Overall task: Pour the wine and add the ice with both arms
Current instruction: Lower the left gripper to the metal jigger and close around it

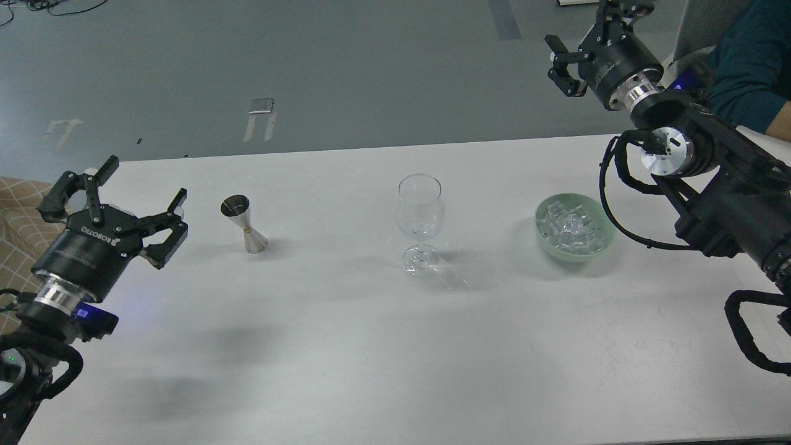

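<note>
A clear stemmed glass (pixel 420 216) stands upright at the middle of the white table (pixel 346 346). A steel jigger (pixel 244 224) stands to its left; I cannot see the wine in it. The ice (pixel 571 227), a heap of clear cubes, fills a pale green bowl (pixel 602 244) to the right of the glass. My left gripper (pixel 126 198) is open and empty, hanging left of the jigger over the table's left edge. My right gripper (pixel 584 43) is open and empty, raised high beyond the table's far right edge, well above and behind the bowl.
A person in a dark teal sleeve (pixel 751 68) sits at the far right behind my right arm. A beige patterned surface (pixel 15 228) lies off the table's left edge. Grey floor with tape marks (pixel 262 117) lies beyond the far edge.
</note>
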Available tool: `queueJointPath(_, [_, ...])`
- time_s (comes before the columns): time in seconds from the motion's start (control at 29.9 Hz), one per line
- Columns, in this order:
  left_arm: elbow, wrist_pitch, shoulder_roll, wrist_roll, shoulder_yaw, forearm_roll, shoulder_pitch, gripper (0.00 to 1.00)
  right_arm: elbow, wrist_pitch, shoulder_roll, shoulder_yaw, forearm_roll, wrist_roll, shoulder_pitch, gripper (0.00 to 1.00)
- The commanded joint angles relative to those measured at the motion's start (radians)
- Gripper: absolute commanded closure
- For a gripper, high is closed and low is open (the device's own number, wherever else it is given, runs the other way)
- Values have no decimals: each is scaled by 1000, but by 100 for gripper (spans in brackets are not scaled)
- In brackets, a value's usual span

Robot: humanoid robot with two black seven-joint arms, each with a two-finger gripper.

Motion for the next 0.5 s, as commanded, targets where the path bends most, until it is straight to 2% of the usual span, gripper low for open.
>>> queueJointPath(0.0, [2, 6, -99, 8, 0, 10, 64, 4, -1, -10, 5, 0, -2, 0, 0, 0])
queueJointPath(0.13, [69, 20, -235, 40, 7, 28, 52, 4, -1, -13, 4, -16, -2, -2, 0, 0])
queueJointPath(0.27, [201, 30, -338, 43, 10, 71, -36, 3, 1, -15, 4, -37, -2, -2, 1, 0])
queueJointPath(0.47, [337, 19, -409, 43, 4, 111, -113, 3, 1, -15, 4, -39, -2, -2, 0, 0])
